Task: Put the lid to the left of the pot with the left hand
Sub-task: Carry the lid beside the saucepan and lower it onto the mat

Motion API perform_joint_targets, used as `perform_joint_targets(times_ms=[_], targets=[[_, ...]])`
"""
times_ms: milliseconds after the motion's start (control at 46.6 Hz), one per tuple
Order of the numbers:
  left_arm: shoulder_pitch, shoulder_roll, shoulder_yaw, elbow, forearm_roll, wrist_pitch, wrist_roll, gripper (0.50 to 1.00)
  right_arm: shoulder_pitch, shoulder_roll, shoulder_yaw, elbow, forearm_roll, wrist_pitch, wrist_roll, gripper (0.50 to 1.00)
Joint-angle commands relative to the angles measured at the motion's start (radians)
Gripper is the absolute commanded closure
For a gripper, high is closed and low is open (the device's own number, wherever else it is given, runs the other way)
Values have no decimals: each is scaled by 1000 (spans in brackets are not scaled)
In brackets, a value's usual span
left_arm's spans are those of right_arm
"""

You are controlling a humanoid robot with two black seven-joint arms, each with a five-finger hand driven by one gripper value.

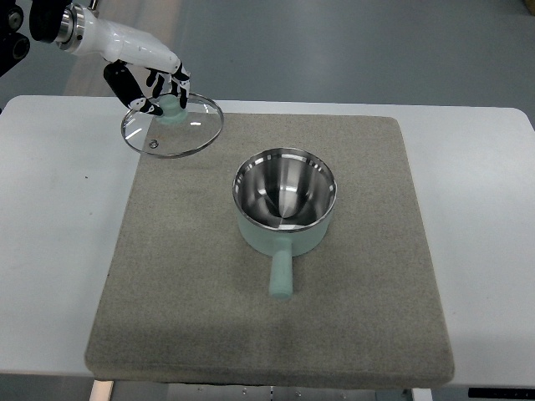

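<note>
The glass lid (172,126) is held over the mat's (167,292) far left corner, up and left of the pot (284,205), well apart from it. The left hand (150,83) reaches in from the upper left, wrist angled downward, fingers (159,83) curled over the lid's mint green knob (172,109), gripping it. The pot stands open, handle pointing toward the near edge. No readable writing shows

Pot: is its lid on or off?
Off. The pot is open, its shiny inside showing. The left hand holds the glass lid by its knob, up and left of the pot.
</note>
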Motion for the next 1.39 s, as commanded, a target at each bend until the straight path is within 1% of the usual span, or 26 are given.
perform_joint_targets(times_ms=[0,258,365,494,622,730,880,987,1094,1180,1288,1373], targets=[[12,15,-2,2,1,2,-3,1000,0,0,0,-1,0,0,0,579],[67,29,-2,8,4,29,-2,1000,0,0,0,-1,-1,0,0,579],[92,18,-2,9,9,57,1,1000,0,0,-1,-1,0,0,0,579],[116,11,-2,17,11,69,9,1000,0,0,-1,-1,0,0,0,579],[141,-28,-2,67,3,124,14,1000,0,0,0,-1,0,0,0,579],[150,-61,-2,115,3,134,15,1000,0,0,0,1,0,0,0,579],[162,-84,-2,132,3,146,17,1000,0,0,0,-1,0,0,0,579],[178,-110,-2,161,3,184,18,1000,0,0,0,-1,0,0,0,579],[178,-140,-2,209,1,195,18,1000,0,0,0,-1,0,0,0,579],[181,-155,-2,219,1,201,18,1000,0,0,0,-1,-1,0,0,579],[188,-157,-2,223,4,259,18,1000,0,0,0,-1,0,0,0,579],[188,-157,-2,224,3,264,18,1000,0,0,0,-1,0,0,0,579]])
